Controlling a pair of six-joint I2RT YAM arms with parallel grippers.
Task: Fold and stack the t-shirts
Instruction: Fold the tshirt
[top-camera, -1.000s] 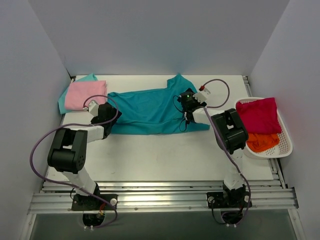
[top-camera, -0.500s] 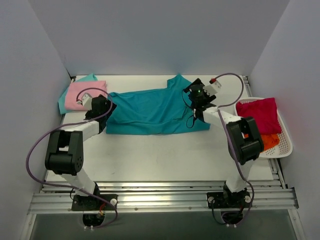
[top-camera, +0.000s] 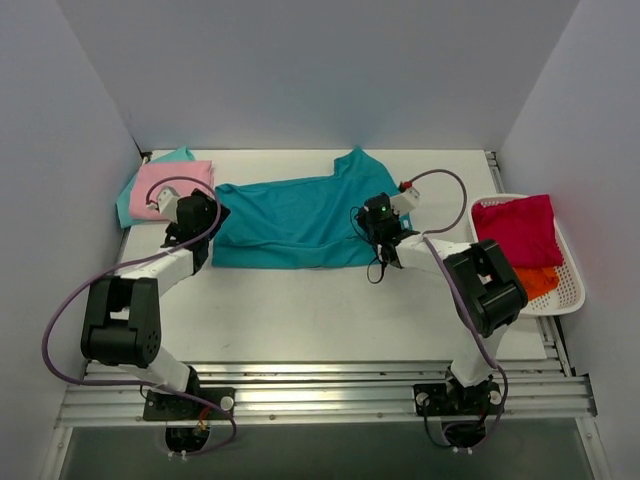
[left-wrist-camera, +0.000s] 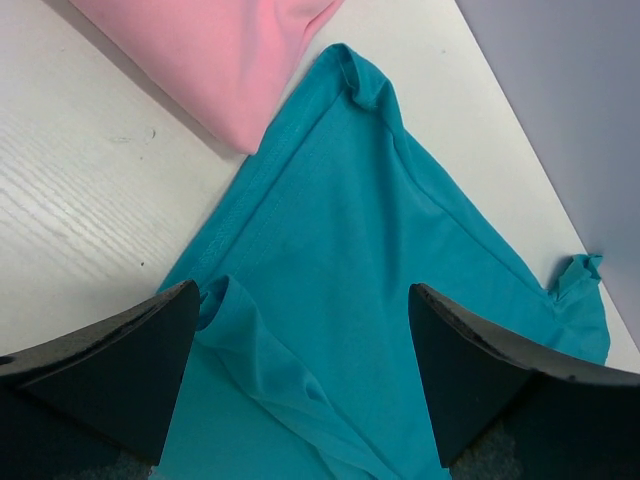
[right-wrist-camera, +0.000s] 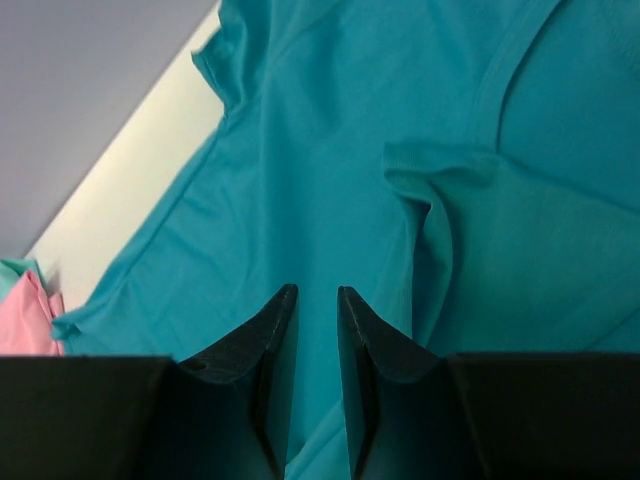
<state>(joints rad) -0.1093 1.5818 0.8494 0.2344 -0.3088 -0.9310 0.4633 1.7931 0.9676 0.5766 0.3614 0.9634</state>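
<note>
Teal t-shirt (top-camera: 290, 225) lies stretched left-right across mid surface (top-camera: 300, 310), laid out for folding. Left tool (left-wrist-camera: 303, 290) spread wide above its left hem, just beside pink t-shirt (top-camera: 172, 187); likely lining up edge grasp. Right tool (right-wrist-camera: 316, 292) low over right half, fingers nearly pressed together; cannot tell if cloth pinched. Pink t-shirt folded on mint t-shirt (top-camera: 180, 155), far-left: stack site. Crimson t-shirt (top-camera: 515, 228) and orange t-shirt (top-camera: 525, 285) wait in basket (top-camera: 570, 290).

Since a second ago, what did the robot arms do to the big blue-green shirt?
The right gripper swung toward the back, then came forward and leftward, nearly shut above the teal t-shirt. The left gripper, open, crept toward the pink t-shirt. The pink t-shirt and basket stayed put.
</note>
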